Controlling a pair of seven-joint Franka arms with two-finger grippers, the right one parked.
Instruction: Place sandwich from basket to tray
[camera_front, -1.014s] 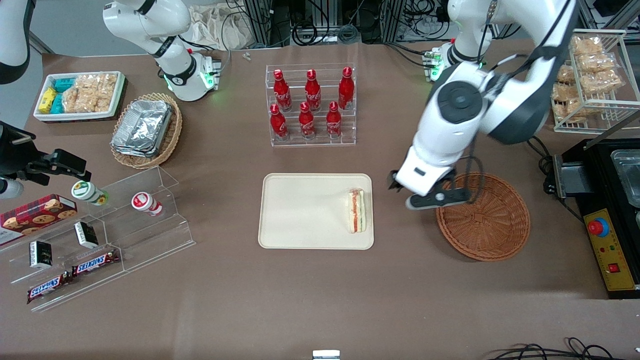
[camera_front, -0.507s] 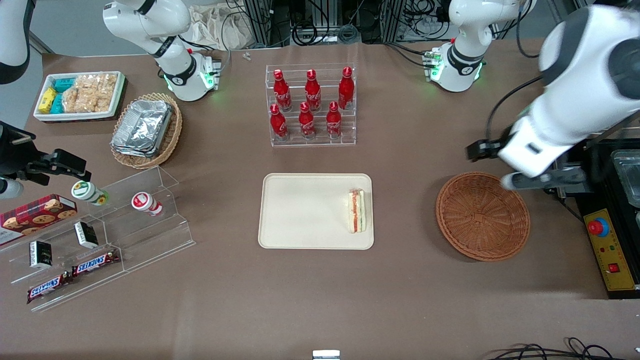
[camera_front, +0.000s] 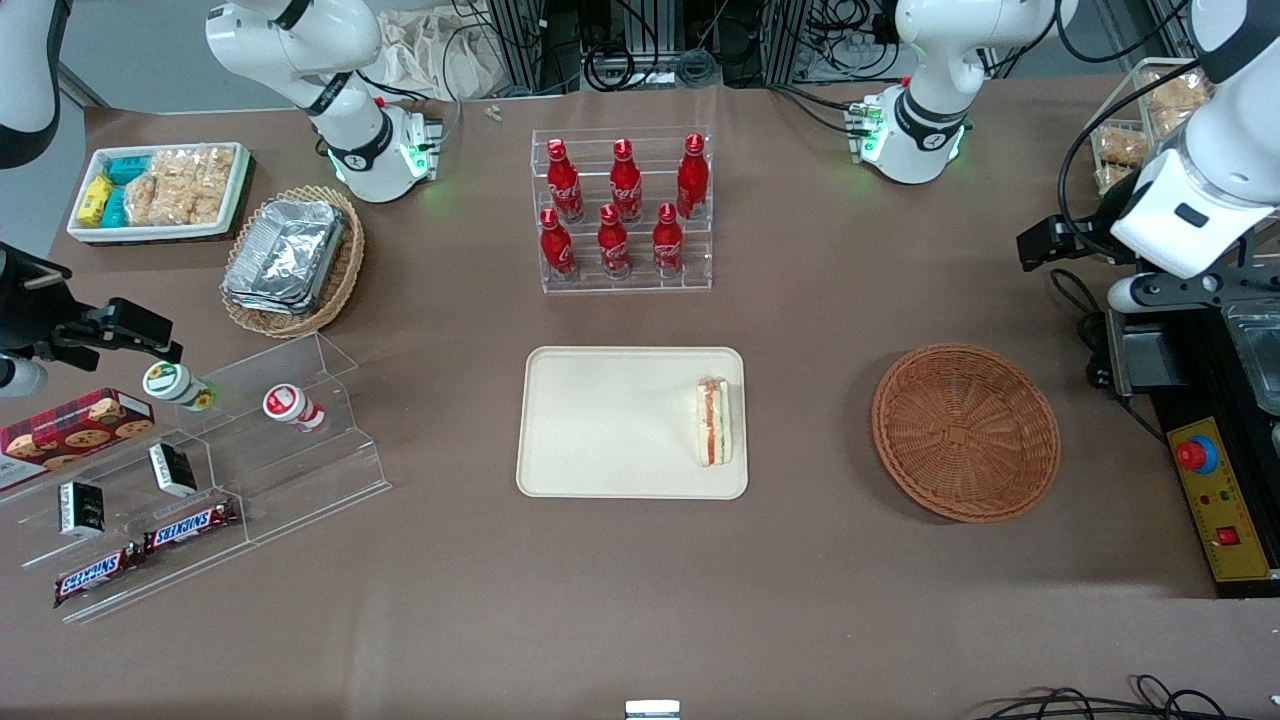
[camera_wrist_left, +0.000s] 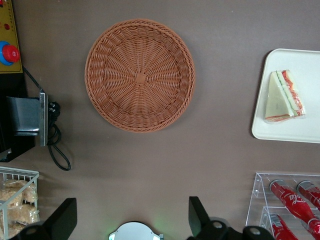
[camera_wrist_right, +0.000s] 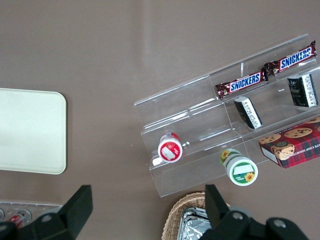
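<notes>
I judge the task done: sandwich (camera_front: 714, 421) rests on tray (camera_front: 620, 420) at its 3 o'clock edge; basket (camera_front: 965, 432) empty. Gripper (camera_wrist_left: 132, 220) high above the table, spread wide, holding nothing.

A clear plastic shelf (camera_wrist_right: 215, 125) sits on the brown table (camera_wrist_right: 125, 45). It holds two Snickers bars (camera_wrist_right: 241, 83), two small dark packs (camera_wrist_right: 248, 112), a red-lidded cup (camera_wrist_right: 170, 148) and a green-lidded cup (camera_wrist_right: 240, 169). A cookie box (camera_wrist_right: 292, 146) lies on it. The cream tray (camera_wrist_right: 30, 131) shows two corners.
</notes>
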